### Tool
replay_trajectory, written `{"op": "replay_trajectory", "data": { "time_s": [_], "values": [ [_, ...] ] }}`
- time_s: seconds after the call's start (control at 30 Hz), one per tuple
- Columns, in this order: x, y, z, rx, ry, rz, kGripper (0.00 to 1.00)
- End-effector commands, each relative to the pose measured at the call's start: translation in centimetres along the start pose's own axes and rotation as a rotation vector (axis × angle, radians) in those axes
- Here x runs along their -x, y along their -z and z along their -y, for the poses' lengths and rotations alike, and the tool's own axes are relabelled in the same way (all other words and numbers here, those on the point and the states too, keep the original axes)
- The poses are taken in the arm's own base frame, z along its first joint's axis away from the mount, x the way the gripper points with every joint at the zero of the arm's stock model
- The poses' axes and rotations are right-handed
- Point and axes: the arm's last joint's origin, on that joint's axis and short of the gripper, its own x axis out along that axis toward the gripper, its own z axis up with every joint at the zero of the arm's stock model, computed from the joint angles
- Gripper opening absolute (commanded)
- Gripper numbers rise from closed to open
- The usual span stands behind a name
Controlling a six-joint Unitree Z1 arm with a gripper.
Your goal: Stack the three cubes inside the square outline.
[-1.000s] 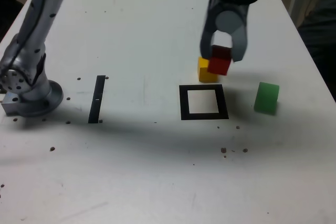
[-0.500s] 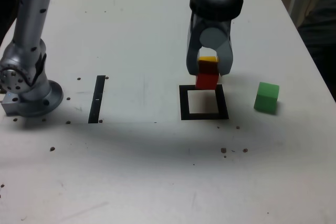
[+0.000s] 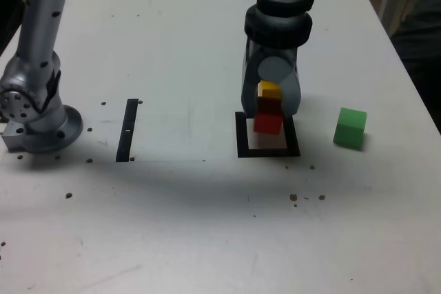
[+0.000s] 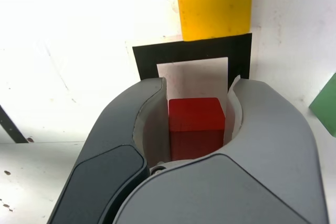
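The gripper [image 4: 197, 124] is squeezing the red cube [image 4: 196, 124] between its fingers, and they are hanging over the square outline [image 3: 243, 144]. The pale middle is lying right below, I think. The arm [image 3: 279, 22] is reaching in from the exterior view's top, its fingers pointing down.

No readable text, labels, brands, numbers or signs; nothing legible.
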Motion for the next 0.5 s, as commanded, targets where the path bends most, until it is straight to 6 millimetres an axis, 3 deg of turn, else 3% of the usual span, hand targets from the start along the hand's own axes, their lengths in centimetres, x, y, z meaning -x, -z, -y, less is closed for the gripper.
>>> {"op": "replay_trajectory", "data": {
  "time_s": [0.0,0.47],
  "values": [
    [-0.2,0.0,0.1,0.0,0.006,0.005,0.23],
    [-1.7,-0.1,0.2,0.0,0.019,0.007,0.23]
  ]
}}
